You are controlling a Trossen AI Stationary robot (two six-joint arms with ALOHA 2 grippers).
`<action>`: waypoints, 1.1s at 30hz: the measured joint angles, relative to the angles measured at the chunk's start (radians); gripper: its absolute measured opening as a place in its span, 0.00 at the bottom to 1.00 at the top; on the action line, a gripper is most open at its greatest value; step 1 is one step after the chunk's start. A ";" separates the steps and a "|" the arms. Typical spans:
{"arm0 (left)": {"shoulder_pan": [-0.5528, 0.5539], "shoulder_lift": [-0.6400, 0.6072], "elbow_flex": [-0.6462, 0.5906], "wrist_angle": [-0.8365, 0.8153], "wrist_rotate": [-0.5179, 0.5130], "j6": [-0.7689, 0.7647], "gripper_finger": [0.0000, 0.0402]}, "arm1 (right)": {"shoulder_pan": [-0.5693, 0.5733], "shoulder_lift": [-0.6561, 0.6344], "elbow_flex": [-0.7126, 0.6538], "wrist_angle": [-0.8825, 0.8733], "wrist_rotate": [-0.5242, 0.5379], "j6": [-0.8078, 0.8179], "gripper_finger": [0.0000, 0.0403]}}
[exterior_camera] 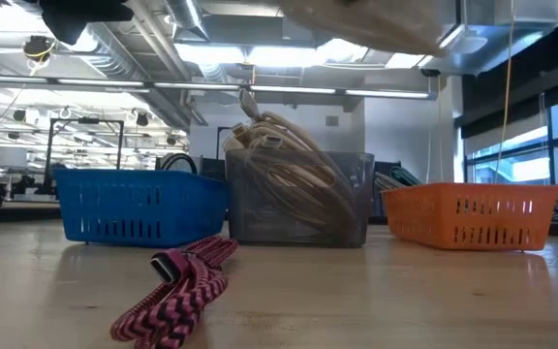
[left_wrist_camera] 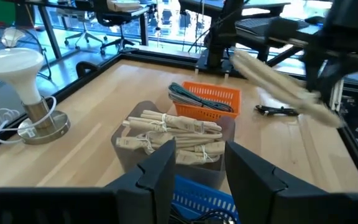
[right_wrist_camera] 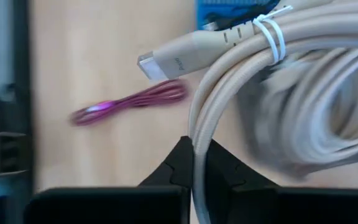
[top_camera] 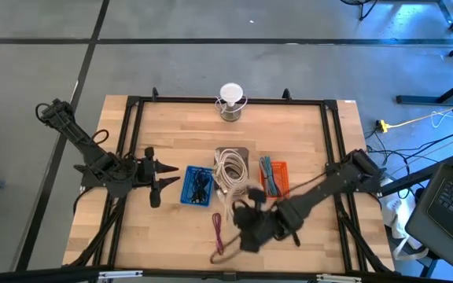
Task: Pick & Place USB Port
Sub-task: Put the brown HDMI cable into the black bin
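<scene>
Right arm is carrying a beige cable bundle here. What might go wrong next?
The right gripper pinches several strands of the beige cable bundle, so the coil could slip or swing free. The grey bin already looks heaped with beige cables, so another may spill over. The pink cable lies loose on the table nearby and might get snagged.

high view looks straight down; low view sits at tabletop level in front of the shared blue basket
</scene>
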State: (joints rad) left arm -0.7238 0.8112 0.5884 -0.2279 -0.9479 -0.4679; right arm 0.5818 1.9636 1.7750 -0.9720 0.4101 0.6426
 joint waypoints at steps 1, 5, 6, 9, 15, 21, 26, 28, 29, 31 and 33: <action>0.000 0.000 0.000 0.000 0.003 0.000 0.32 | -0.024 0.000 0.004 -0.007 0.000 -0.034 0.04; 0.000 0.000 0.000 0.000 0.007 0.001 0.32 | -0.137 0.000 -0.002 -0.012 -0.010 -0.156 0.04; 0.000 0.000 0.000 0.000 0.009 0.001 0.32 | -0.166 -0.004 -0.007 -0.007 -0.019 -0.181 0.04; 0.000 0.000 0.000 -0.001 0.037 0.002 0.32 | -0.238 -0.045 -0.040 0.073 -0.045 -0.251 0.04; 0.000 0.000 0.000 -0.002 0.086 0.002 0.32 | -0.301 -0.232 -0.211 0.411 -0.156 -0.364 0.04; 0.000 0.000 0.000 -0.004 0.086 0.034 0.32 | -0.270 -0.476 -0.492 0.678 -0.096 -0.354 0.04; 0.000 0.000 0.000 -0.002 0.077 0.044 0.32 | -0.260 -0.586 -0.728 0.980 -0.142 -0.314 0.04; 0.000 0.000 0.000 -0.001 0.076 0.044 0.32 | -0.268 -0.589 -0.797 1.059 -0.160 -0.300 0.04; 0.000 0.000 0.000 0.000 0.076 0.044 0.32 | -0.275 -0.588 -0.822 1.082 -0.172 -0.290 0.04; 0.000 0.000 0.000 0.000 0.075 0.041 0.32 | -0.295 -0.584 -0.860 1.119 -0.191 -0.265 0.04; 0.000 0.000 0.000 0.001 0.075 0.039 0.32 | -0.318 -0.576 -0.884 1.134 -0.207 -0.237 0.04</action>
State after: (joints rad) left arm -0.7238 0.8116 0.5884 -0.2270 -0.8731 -0.4289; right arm 0.2642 1.3872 0.8913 0.1623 0.2027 0.4053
